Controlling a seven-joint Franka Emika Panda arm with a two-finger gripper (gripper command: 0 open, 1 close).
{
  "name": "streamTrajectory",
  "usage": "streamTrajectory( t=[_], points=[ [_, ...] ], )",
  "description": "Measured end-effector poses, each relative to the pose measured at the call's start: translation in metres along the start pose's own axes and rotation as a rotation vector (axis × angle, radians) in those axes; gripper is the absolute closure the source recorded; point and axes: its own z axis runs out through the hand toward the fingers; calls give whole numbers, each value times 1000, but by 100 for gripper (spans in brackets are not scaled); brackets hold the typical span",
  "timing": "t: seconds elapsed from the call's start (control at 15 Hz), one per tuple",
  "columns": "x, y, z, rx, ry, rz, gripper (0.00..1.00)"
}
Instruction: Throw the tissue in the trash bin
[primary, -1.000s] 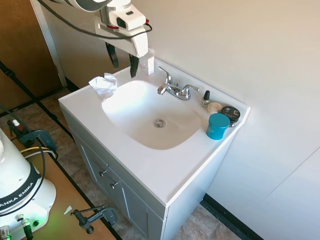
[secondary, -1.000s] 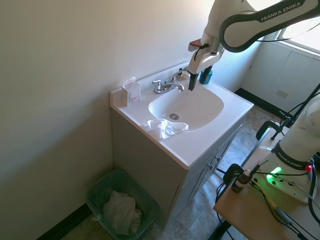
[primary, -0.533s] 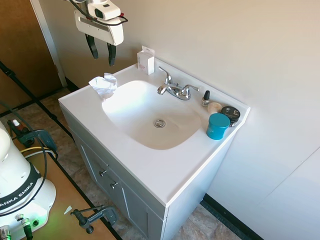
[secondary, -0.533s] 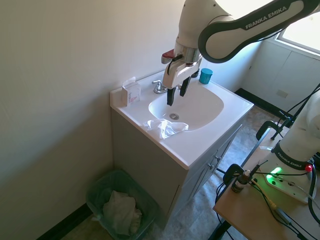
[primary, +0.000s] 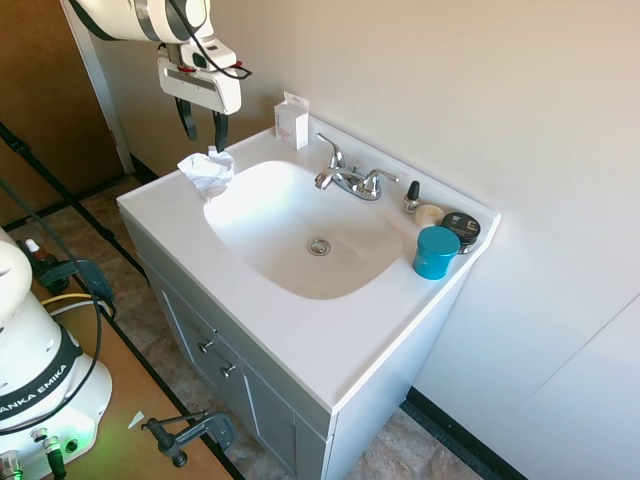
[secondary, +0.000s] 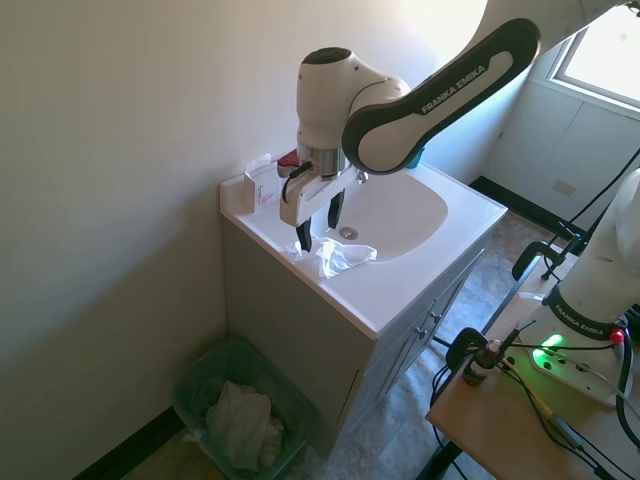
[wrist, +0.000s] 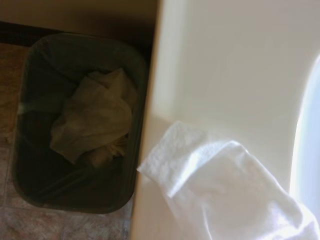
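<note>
The tissue (primary: 206, 170), a crumpled white wad, lies on the vanity top at the sink's left corner; it also shows as the tissue (secondary: 333, 256) and the tissue (wrist: 225, 190). My gripper (primary: 203, 127) hangs open just above it, its dark fingers pointing down; in the second exterior view the gripper (secondary: 319, 218) hovers over the wad's back edge. The trash bin (secondary: 240, 412) stands on the floor beside the vanity, with crumpled paper inside, and shows as the trash bin (wrist: 75, 120) in the wrist view.
A small white carton (primary: 292, 121) with red print stands at the back left corner. Faucet (primary: 348, 178), teal cup (primary: 436, 251) and small jars (primary: 461, 229) sit along the back and right of the white sink (primary: 330, 280). A wall runs behind.
The gripper has travelled from above the faucet area leftward and down, and now hangs open right over the tissue. The tissue has not moved.
</note>
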Motion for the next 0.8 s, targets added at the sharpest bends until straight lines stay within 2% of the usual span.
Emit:
streamTrajectory(
  t=[0.27,0.53,0.6,0.8],
  points=[
    [5,-6,23,-17,-11,26,0],
    [5,-3,31,-18,-14,43,0],
    [6,-2,33,-21,-17,47,100],
    [9,0,39,-26,-26,61,100]
  ],
)
